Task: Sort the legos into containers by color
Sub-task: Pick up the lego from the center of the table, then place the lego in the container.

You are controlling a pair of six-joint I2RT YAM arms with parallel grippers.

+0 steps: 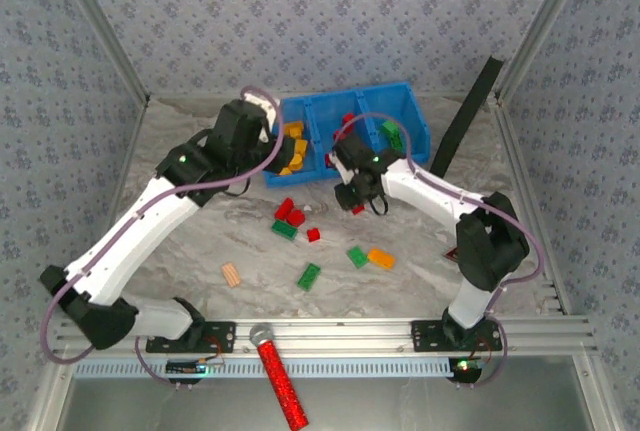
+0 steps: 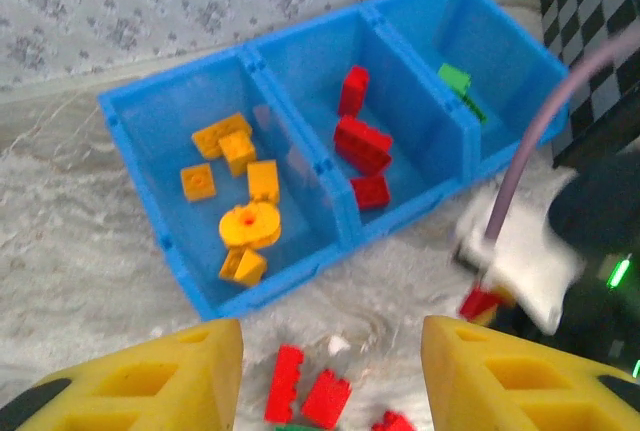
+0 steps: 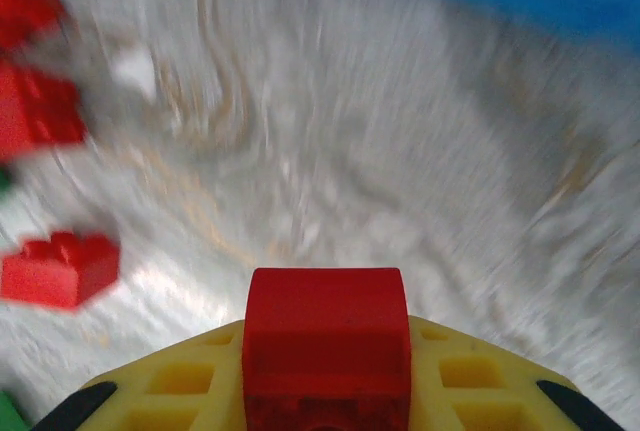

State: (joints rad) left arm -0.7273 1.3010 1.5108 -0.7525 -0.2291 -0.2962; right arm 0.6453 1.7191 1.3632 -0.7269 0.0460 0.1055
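Note:
The blue three-compartment tray (image 1: 410,101) (image 2: 300,166) stands at the back, with yellow-orange legos (image 2: 248,226) in its left bin, red ones (image 2: 360,143) in the middle and green ones (image 2: 455,81) on the right. My right gripper (image 1: 355,201) (image 3: 325,351) hangs just in front of the tray, shut on a red brick (image 3: 325,336) (image 2: 480,301). My left gripper (image 1: 283,163) (image 2: 332,351) is open by the tray's front left corner, nothing between its yellow fingers (image 2: 150,381). Two red bricks (image 2: 283,381) (image 1: 290,213) lie on the table below it.
Loose on the marble table: a green brick (image 1: 283,230), a small red one (image 1: 313,235), a green (image 1: 357,257) and an orange one (image 1: 381,258), another green (image 1: 309,276), a tan ridged block (image 1: 231,273). A black bar (image 1: 465,116) leans at back right. A red glittery stick (image 1: 282,381) lies at the front rail.

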